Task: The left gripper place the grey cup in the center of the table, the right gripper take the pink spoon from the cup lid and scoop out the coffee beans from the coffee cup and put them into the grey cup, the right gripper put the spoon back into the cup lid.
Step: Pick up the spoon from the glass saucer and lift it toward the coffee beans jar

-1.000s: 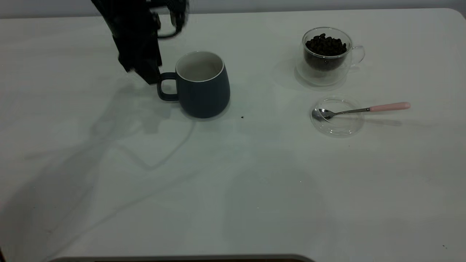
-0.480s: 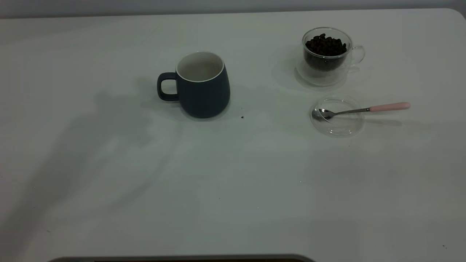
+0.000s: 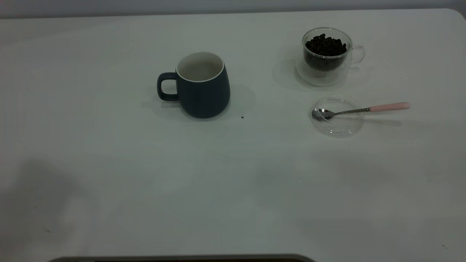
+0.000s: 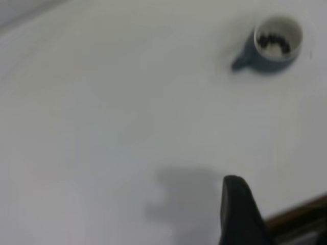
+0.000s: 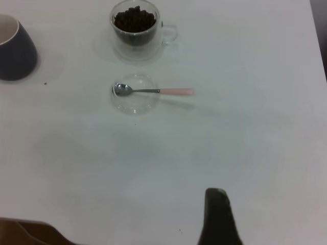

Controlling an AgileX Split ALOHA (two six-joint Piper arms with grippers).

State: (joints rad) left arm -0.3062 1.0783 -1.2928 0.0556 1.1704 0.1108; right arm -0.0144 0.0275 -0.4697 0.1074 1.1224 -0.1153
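My left gripper [image 4: 240,214] is out of the exterior view; from its wrist camera I see only one dark fingertip above bare table near the table's edge, well apart from everything, so I cannot tell how far it is open, and it has hold of nothing I can see. The grey cup [image 3: 202,84] stands upright around the middle of the table [image 3: 109,163], a little toward the far side, its handle pointing left — the wrist view shows dark beans inside it. A small dark speck [image 3: 242,117] lies just right of its base. Further right, at the far side, the glass coffee cup [image 3: 326,54] holds coffee beans [image 3: 325,45]. Just nearer than it sits the clear cup lid [image 3: 337,116], with the pink spoon [image 3: 362,110] resting across it, bowl in the lid, pink handle sticking out right. My right gripper [image 5: 218,217] shows one dark fingertip over the near table — its opening I cannot tell.
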